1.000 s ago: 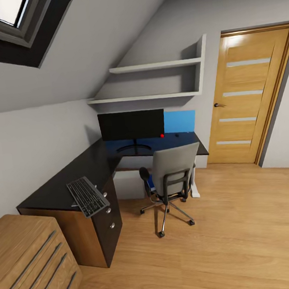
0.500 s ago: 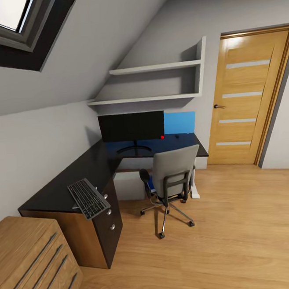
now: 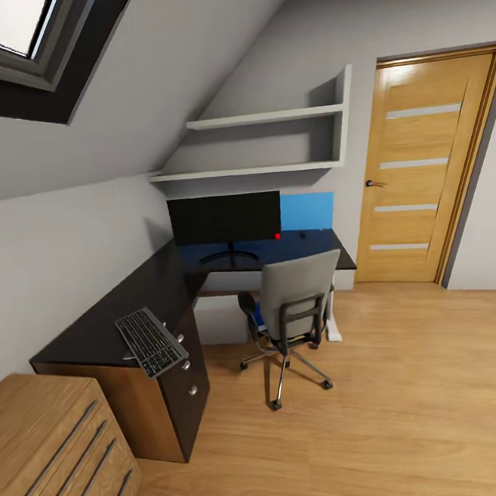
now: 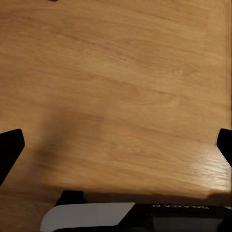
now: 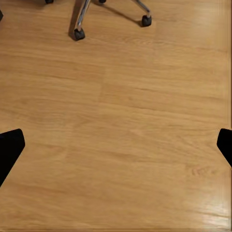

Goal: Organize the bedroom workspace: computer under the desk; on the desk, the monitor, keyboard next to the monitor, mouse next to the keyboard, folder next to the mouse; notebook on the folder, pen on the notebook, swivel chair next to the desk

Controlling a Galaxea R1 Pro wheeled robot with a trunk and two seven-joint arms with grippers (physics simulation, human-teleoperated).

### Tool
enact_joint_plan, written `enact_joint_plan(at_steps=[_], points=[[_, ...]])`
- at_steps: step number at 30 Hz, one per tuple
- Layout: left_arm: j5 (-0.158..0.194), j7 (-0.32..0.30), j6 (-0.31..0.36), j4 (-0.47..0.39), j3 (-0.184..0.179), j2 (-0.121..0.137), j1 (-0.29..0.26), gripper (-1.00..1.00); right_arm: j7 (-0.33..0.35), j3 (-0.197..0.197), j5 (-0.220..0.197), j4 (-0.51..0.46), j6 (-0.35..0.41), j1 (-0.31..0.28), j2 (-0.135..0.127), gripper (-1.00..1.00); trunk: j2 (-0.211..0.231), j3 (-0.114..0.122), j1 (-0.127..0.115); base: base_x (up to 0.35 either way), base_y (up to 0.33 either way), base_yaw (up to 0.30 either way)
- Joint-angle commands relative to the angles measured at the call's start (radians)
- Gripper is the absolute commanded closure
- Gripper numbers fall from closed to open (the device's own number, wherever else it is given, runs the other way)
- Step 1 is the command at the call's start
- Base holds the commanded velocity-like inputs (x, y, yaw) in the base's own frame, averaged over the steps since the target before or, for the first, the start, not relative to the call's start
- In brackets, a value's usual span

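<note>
The black L-shaped desk [image 3: 131, 297] stands against the walls. The monitor [image 3: 225, 218] is on its far corner, with the small mouse [image 3: 303, 234] to its right. The keyboard [image 3: 151, 341] lies at the near end, overhanging the edge. A light-grey computer [image 3: 221, 319] sits under the desk. The swivel chair [image 3: 298, 292] faces the desk, and a strip of the blue folder [image 3: 259, 314] shows on its seat. The notebook and pen are out of view. My left gripper [image 4: 116, 147] and right gripper [image 5: 116, 147] hang open over bare wood floor.
A light-wood chest of drawers [image 3: 47, 449] stands at the near left beside the desk. The oak door [image 3: 422, 170] is at the far right. Wall shelves [image 3: 268, 141] and a blue wall panel [image 3: 309, 210] are behind the desk. Chair casters [image 5: 79, 34] appear in the right wrist view.
The whole head view has shifted slightly, so the camera has moved a little. Nothing in the room has changed place.
</note>
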Motion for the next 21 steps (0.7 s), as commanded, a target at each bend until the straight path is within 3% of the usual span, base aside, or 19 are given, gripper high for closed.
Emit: enact_joint_plan(at_steps=[1, 8, 21], points=[[0.005, 0.000, -0.012, 0.005, -0.001, -0.004, 0.000, -1.00, 0.000, 0.000, 0.000, 0.006, -0.006, -0.002, -0.001, -1.00, -0.001, -0.001, 0.000, 0.000, 0.000, -0.164], [0.007, 0.004, -0.031, 0.016, 0.000, -0.004, 0.000, -1.00, 0.000, 0.000, 0.000, 0.014, -0.012, -0.003, -0.001, -1.00, -0.001, -0.001, 0.000, 0.037, -0.101, -0.162], [0.009, 0.006, -0.039, 0.018, 0.001, -0.003, 0.000, -1.00, 0.003, 0.007, 0.003, 0.021, -0.014, -0.003, 0.000, -1.00, -0.001, -0.001, 0.000, 0.179, -0.269, -0.016]])
